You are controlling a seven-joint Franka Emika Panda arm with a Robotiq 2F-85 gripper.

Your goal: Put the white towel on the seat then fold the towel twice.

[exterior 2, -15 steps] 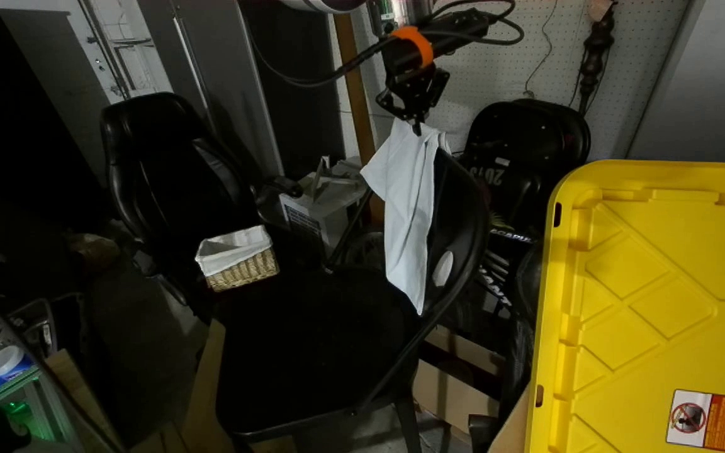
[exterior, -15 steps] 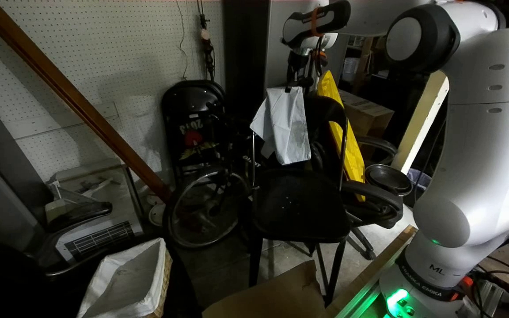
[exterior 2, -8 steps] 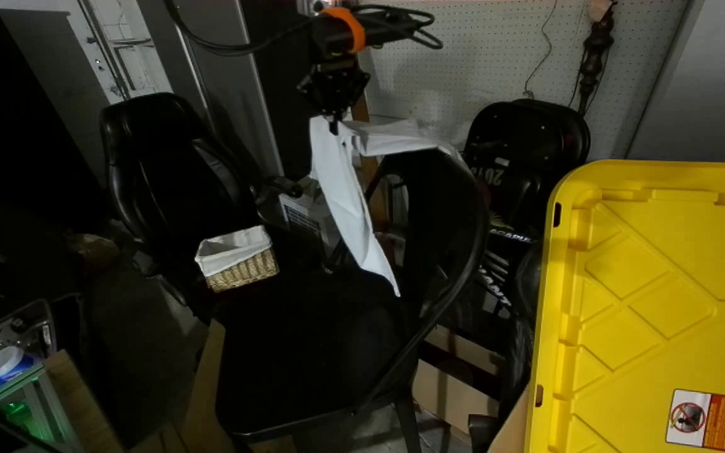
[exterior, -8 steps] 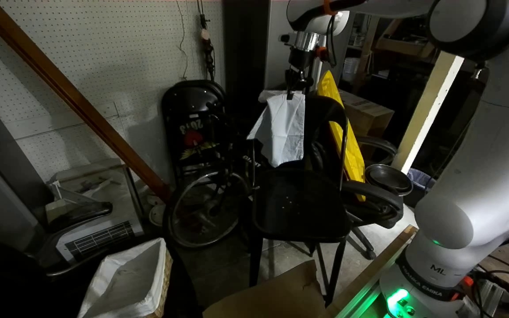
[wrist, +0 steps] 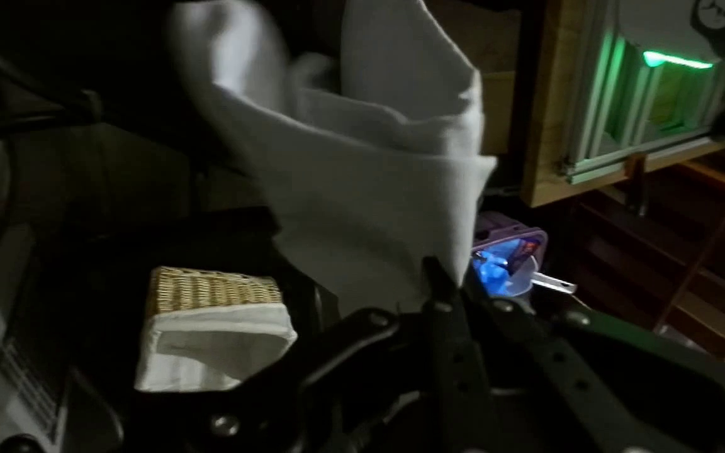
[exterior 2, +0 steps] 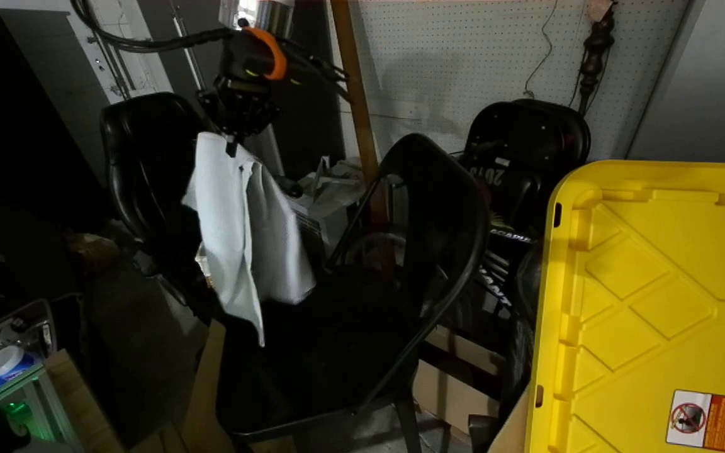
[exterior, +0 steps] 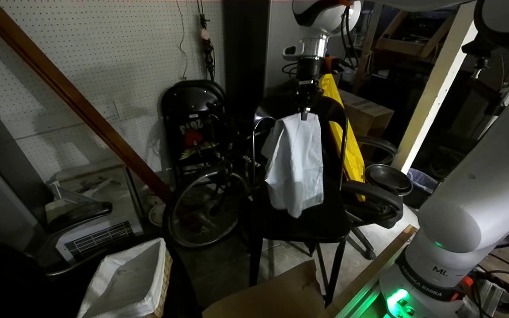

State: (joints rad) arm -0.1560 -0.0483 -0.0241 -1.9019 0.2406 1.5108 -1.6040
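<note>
Hangs as a limp, wrinkled white towel (exterior: 296,163), pinched at the top edge and falling in loose folds to an uneven hem with a pointed corner. Overlaps the flat black seat (exterior 2: 325,368) in both exterior views, touching or just clear, impossible to tell.

White arm (exterior: 484,190), black gripper (exterior 2: 231,148), orange band (exterior 2: 277,56), cables (exterior 2: 161,44).

Seat (exterior 2: 328,362) in both downward exterior views, front and side, with wrist view close on towel (wrist: 369,207).
</note>
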